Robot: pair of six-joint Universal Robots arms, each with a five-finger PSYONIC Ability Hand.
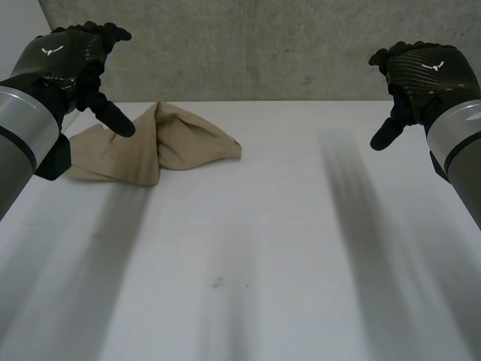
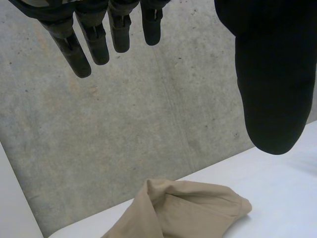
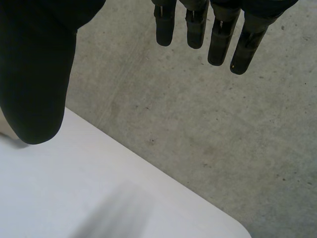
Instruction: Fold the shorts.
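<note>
On table's [image 1: 301, 248] far left, tan shorts [image 1: 150, 147], crumpled, peaked heap

Far left and far back on the table [image 1: 263, 248], just before the wall [image 1: 263, 45]: the shorts [image 1: 154, 147], heaped. Near their left part, raised off the table: the left hand [image 1: 64, 60]. Well apart to the right, raised over the table's right side, about level with it: the right hand [image 1: 425, 71].
</note>
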